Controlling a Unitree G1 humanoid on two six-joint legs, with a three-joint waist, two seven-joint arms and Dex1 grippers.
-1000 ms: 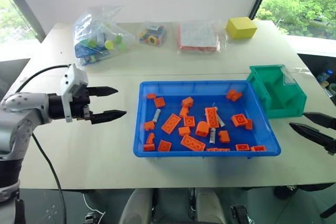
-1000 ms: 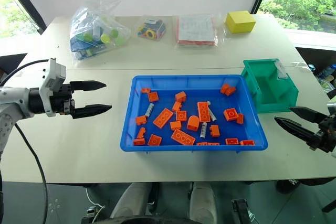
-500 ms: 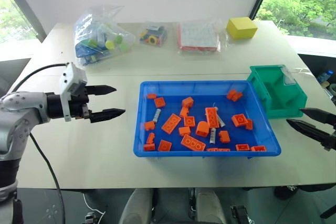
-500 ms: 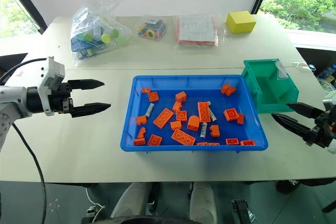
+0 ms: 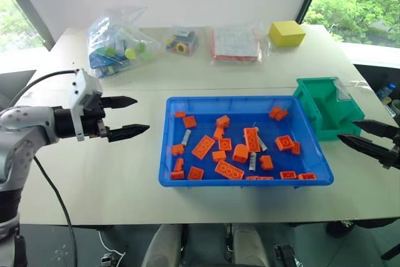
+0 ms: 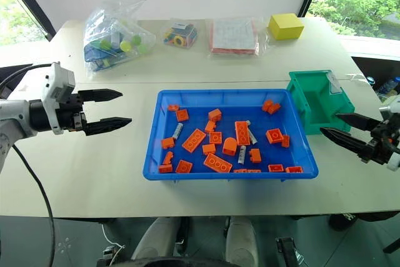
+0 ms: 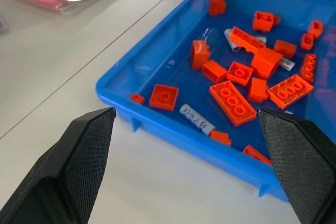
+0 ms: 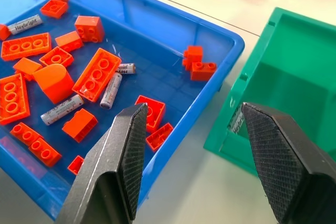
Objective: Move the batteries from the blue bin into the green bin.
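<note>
The blue bin [image 5: 231, 100] sits mid-table, holding several orange bricks and four slim silvery batteries [image 8: 111, 90], some also seen among the bricks [image 5: 186, 137] in the left eye view. The green bin [image 5: 328, 114] stands against the blue bin's right end. My left gripper [image 5: 141, 115] hovers open over bare table left of the blue bin, pointing at it. Beside the blue bin's right end, my right gripper [image 5: 347, 129] is open just in front of the green bin, holding nothing. In the right wrist view its fingers [image 8: 123, 150] frame the blue bin's corner and the green bin [image 8: 294, 72].
At the back of the table are a yellow box [image 5: 287, 32], a red-and-white packet [image 5: 235, 43], a small bag of parts [image 5: 182, 40] and a large clear bag of toys [image 5: 115, 42]. Orange bricks [image 5: 229, 170] crowd around the batteries.
My right gripper has moved forward and inward, up to the green bin's front, still open. The left gripper has held about still.
</note>
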